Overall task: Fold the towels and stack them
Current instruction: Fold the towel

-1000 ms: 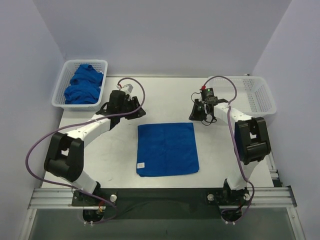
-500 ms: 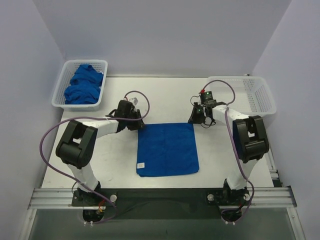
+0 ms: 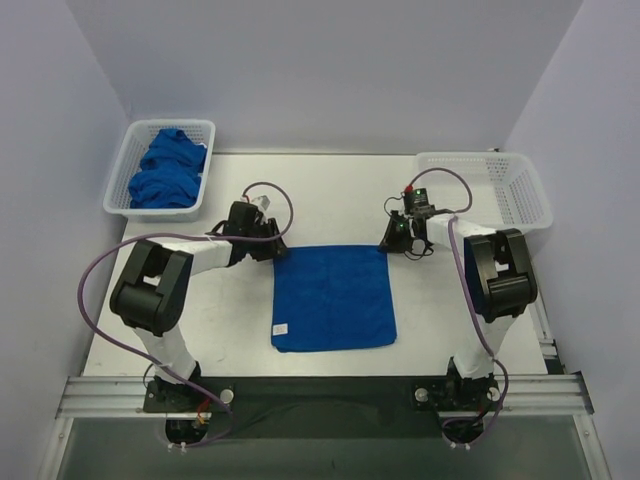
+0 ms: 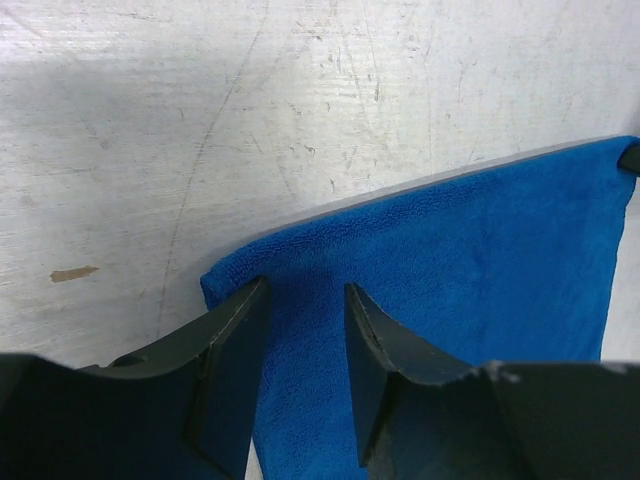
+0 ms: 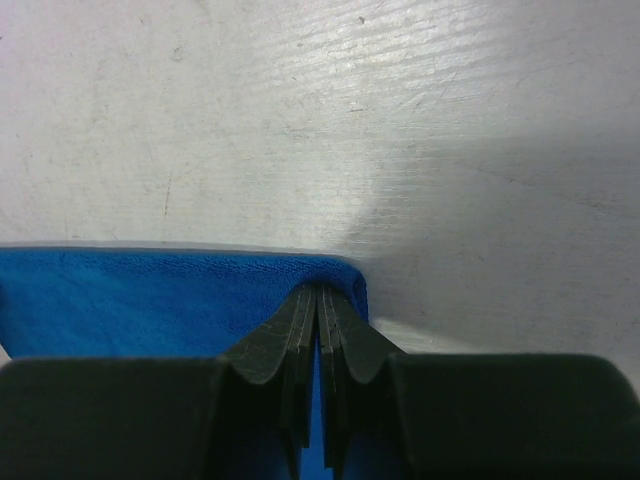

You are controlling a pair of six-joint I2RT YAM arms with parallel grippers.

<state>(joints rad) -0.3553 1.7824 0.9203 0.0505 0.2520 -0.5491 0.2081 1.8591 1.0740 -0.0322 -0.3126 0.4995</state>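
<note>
at the left gripper (image 4: 305, 297), the two dark fingers (image 4: 235, 340) are spread apart, tips down over the far-left corner of the blue square terry towel (image 3: 335, 298). blue cloth shows in the gap between them, nothing clamped. at the right gripper (image 5: 318, 295), the fingers are pressed together right at the towel's far-right corner. a thin strip of blue shows in the slit, so it reads as pinching the corner edge. both wrists sit low over the scuffed white tabletop (image 3: 230, 300), one at each far corner of the towel, arms reaching in from the near edge. towel lies flat and unfolded at table centre, its far edge running between the two grippers. small white label (image 3: 283, 328) near its near-left corner. far-left corner of the table: white plastic mesh basket (image 3: 122, 185) holding crumpled blue towels (image 3: 165, 170), well apart from the flat towel. far-right: second white plastic mesh basket (image 3: 520, 195), near the right arm's cable. small tan mark (image 4: 73, 273) on the tabletop just left of the towel corner under the left gripper.
</note>
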